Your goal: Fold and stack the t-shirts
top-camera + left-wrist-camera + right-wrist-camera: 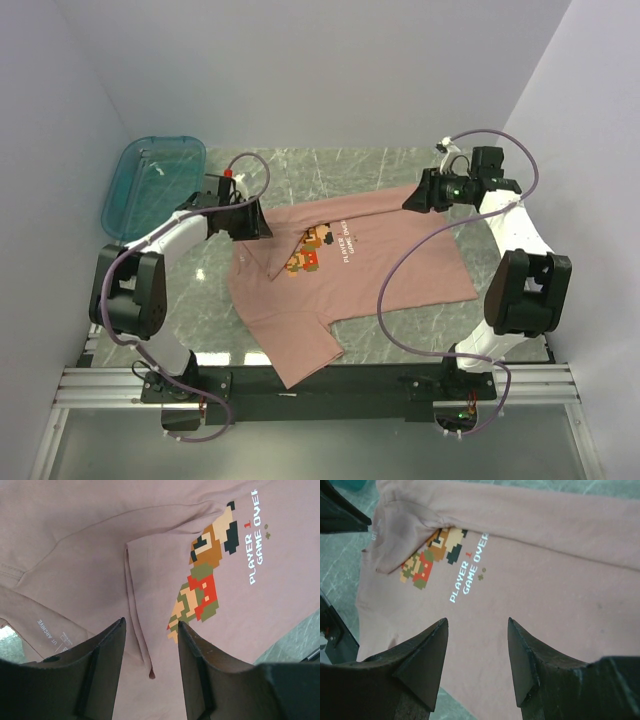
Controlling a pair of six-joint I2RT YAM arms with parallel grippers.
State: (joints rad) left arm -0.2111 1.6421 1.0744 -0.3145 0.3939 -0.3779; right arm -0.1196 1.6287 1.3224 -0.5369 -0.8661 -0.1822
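One dusty-pink t-shirt (370, 270) lies print-up on the marble table, its far edge folded over toward the pixel character (308, 250). My left gripper (262, 222) hovers open over the shirt's far left part. In the left wrist view a folded edge of the t-shirt (75, 555) runs between my left gripper (150, 622) fingers, with the neck label (50, 632) beside it. My right gripper (410, 200) hangs open over the far right part. In the right wrist view the t-shirt (560, 580) fills the frame below my right gripper (477, 622), and nothing is held.
A teal translucent tray (150, 185) sits at the far left of the table. The shirt's near corner (305, 365) reaches the table's front edge by the black base rail (330, 385). White walls close in the left, right and back sides.
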